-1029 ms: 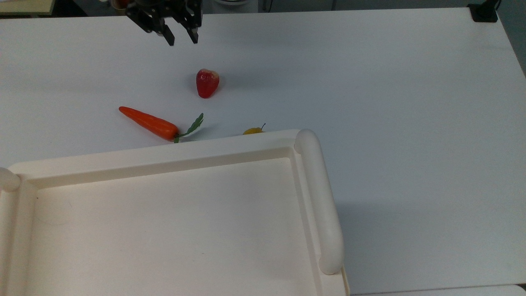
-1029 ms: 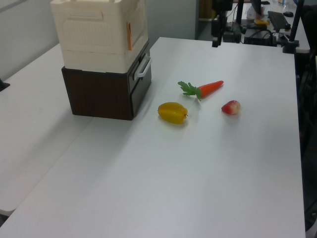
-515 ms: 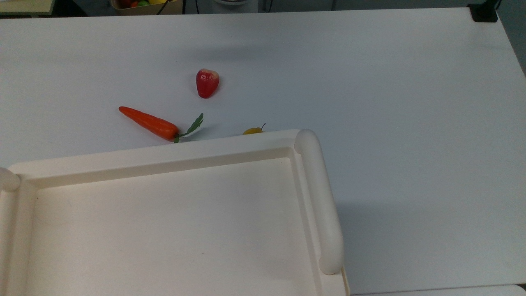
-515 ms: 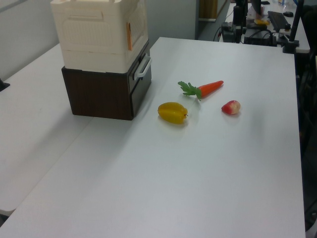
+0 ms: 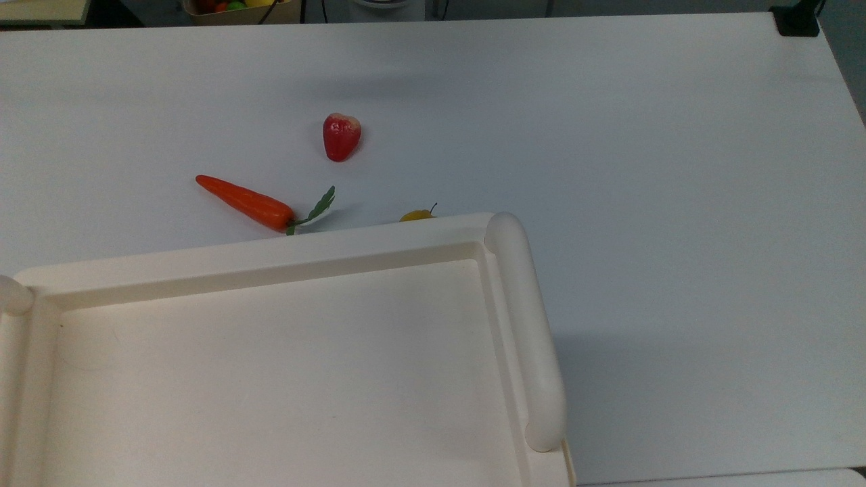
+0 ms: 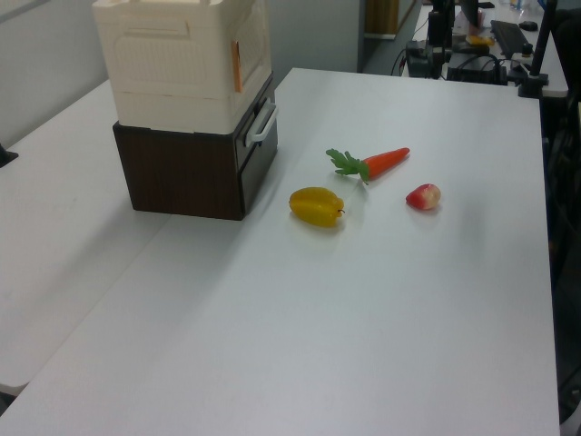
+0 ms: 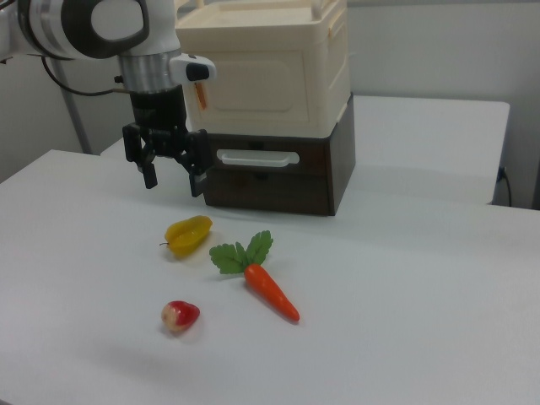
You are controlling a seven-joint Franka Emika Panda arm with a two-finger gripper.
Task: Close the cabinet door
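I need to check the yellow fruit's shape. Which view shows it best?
The left view: the yellow fruit lies whole and unobstructed on the table, between the cabinet and the carrot. The right view also shows it whole, beside the carrot's leaves. In the top view just a sliver peeks past the cabinet top's rim.

No writing, label, brand or number can be read on anything on the table.

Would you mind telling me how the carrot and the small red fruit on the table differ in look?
The carrot is long, tapered and orange; the red fruit is short, rounded and red with a pale patch. The carrot carries green leaves at one end; the red fruit has none. Both lie loose on the white table, apart from each other.
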